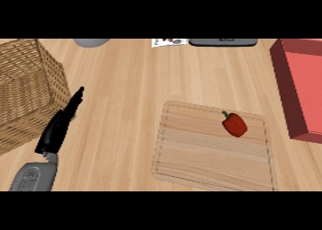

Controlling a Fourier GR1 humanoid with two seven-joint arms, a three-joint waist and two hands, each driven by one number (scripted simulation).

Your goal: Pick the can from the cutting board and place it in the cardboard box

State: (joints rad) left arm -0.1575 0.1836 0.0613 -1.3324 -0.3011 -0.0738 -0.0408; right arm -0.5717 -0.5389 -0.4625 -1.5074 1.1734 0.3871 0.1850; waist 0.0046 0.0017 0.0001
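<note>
- A wicker basket (21, 90) is occupying the far left of the wooden counter (124, 81), and nothing is showing inside it from this angle.
- Just beside the basket's right wall, the left hand (57, 128) is resting edge-on. Its fingers are lying straight and pointing away from the robot, released and holding nothing.
- Along the far edge, a grey rounded object (91, 42), a small printed card (169, 42) and a dark grey item (223, 42) are sitting partly cut off. What they are is too unclear to tell.
- Right of centre, the cutting board (203, 157) is lying flat on the counter, well apart from the left hand.
- No can is showing anywhere. The only thing on the board is a red pepper (234, 125), sitting in the board's far right corner region, but it is not the thing to pick.
- The pepper is lying with its long axis running diagonally. Its green stem is pointing toward the far left and its rounded body is pointing toward the near right.
- At the far right, a red box (288, 90) is waiting open-topped, near the board's right edge but not touching it. It is looking red rather than cardboard brown, and nothing is showing inside it.
- The right hand is not appearing in the view.
- As a judgement, the task is nearing its end: the right hand, out of view, is most likely already carrying the can, so only releasing it into the box is remaining.
</note>
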